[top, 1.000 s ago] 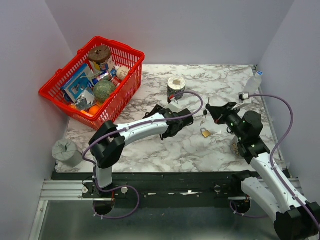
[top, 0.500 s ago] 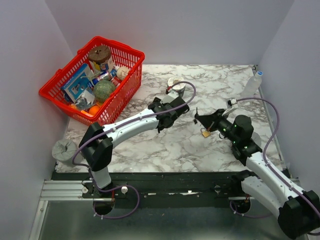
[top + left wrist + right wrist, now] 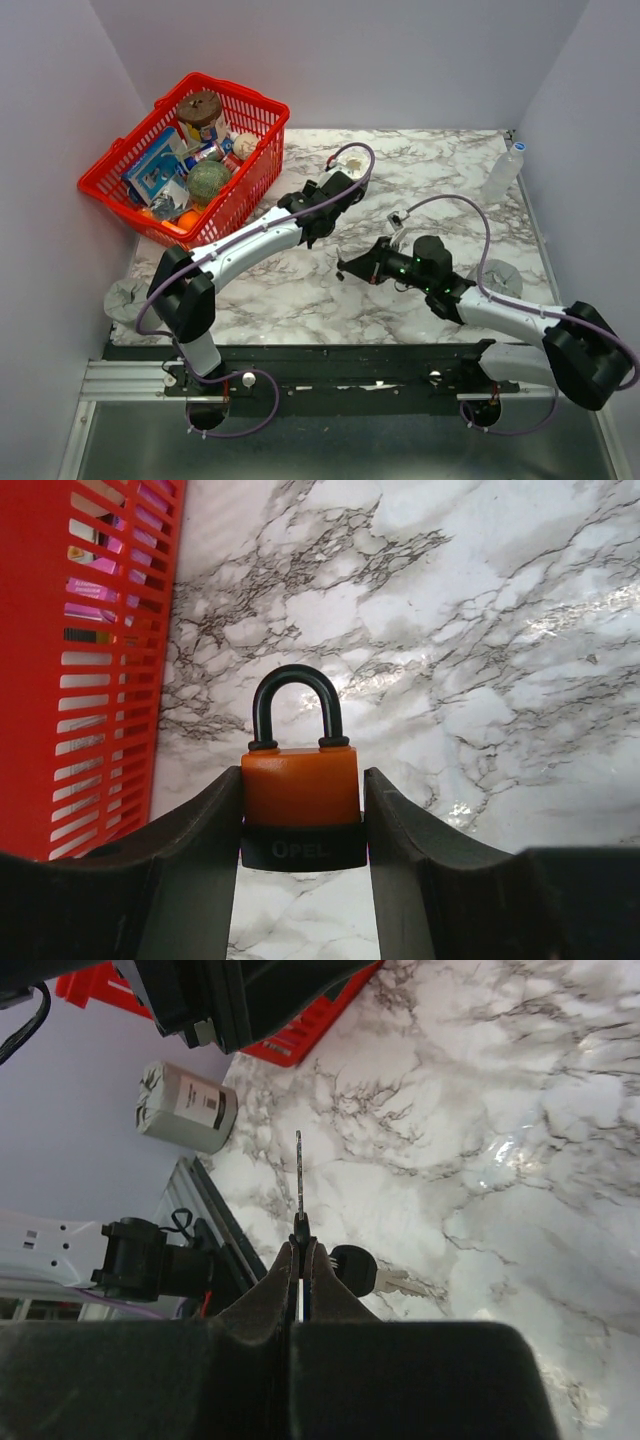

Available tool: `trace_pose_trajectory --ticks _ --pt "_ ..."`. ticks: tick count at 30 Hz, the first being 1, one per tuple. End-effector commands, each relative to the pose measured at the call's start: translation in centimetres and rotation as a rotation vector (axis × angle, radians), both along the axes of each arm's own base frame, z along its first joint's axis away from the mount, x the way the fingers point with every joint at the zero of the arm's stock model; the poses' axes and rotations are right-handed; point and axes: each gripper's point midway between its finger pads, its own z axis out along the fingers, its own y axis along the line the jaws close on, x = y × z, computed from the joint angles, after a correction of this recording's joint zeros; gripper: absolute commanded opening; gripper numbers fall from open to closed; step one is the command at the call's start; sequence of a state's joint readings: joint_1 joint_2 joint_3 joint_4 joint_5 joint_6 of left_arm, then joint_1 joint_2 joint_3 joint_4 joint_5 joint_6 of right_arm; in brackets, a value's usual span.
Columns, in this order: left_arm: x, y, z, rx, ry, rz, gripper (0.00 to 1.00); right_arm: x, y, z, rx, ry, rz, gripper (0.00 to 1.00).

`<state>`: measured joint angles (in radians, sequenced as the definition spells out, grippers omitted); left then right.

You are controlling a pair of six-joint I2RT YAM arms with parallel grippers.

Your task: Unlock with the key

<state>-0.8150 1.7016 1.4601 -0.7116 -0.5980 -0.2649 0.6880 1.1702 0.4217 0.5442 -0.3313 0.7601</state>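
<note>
My left gripper (image 3: pixel 306 225) is shut on the orange-and-black padlock (image 3: pixel 300 785), gripping its body from both sides in the left wrist view (image 3: pixel 302 825). The black shackle points away and is closed. My right gripper (image 3: pixel 352 271) is shut on the key (image 3: pixel 299 1180). Its thin blade sticks straight out past the fingertips (image 3: pixel 300 1248), edge-on. A second black-headed key (image 3: pixel 352 1266) hangs beside the right fingers. In the top view the key tip sits below and to the right of the padlock, apart from it. The brass padlock is hidden.
A red basket (image 3: pixel 120 190) full of items stands at the back left, close to the left gripper. There is a white roll (image 3: pixel 352 163) behind the left arm, a clear bottle (image 3: pixel 503 172) at the far right, a grey roll (image 3: pixel 125 297) at the front left and a grey disc (image 3: pixel 498 277) by the right arm.
The left arm has carried the padlock a little way back. The right arm has swung left and lower across the table with the key, away from the brass padlock's spot.
</note>
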Motion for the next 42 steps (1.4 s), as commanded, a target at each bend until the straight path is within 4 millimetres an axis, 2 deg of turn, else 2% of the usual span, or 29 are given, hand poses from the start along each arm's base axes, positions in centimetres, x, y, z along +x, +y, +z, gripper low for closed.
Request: trace_pose_trajectory --ticks 1,5,7,8,10,11,13,18,24,42 --pt "0.3 -0.4 1.2 -0.061 -0.039 -0.03 0.03 0.3 3.3 2.8 0.114 -0.032 0.056 0.01" --pt "0.2 -0.2 0.8 -0.07 -0.042 -0.032 0.02 0.4 5.5 2.3 0.158 0.013 0.094 0.01" --pt "0.2 0.0 0.8 -0.078 -0.053 -0.027 0.02 0.6 6.1 2.7 0.203 0.001 0.1 0.01" --pt "0.2 0.0 0.9 -0.085 -0.057 -0.024 0.02 0.8 6.4 2.0 0.208 0.028 0.099 0.01" --pt "0.0 -0.1 0.8 -0.095 -0.056 -0.028 0.02 1.2 6.9 2.4 0.238 0.012 0.102 0.01" --pt "0.0 -0.2 0.8 -0.101 -0.054 -0.029 0.02 1.4 7.1 1.9 0.234 0.023 0.101 0.01" --pt "-0.1 -0.4 0.4 -0.107 -0.04 -0.038 0.03 1.9 7.6 2.4 0.25 0.011 0.098 0.01" --pt "-0.2 -0.5 0.2 -0.112 -0.037 -0.043 0.02 2.9 7.9 2.3 0.276 0.025 0.063 0.01" --pt "-0.3 -0.7 0.1 -0.127 -0.033 -0.048 0.02 3.4 8.5 1.0 0.273 0.085 0.052 0.01" --pt "-0.5 -0.8 0.1 -0.14 -0.025 -0.054 0.0 4.7 8.1 -0.7 0.253 0.131 -0.02 0.01"
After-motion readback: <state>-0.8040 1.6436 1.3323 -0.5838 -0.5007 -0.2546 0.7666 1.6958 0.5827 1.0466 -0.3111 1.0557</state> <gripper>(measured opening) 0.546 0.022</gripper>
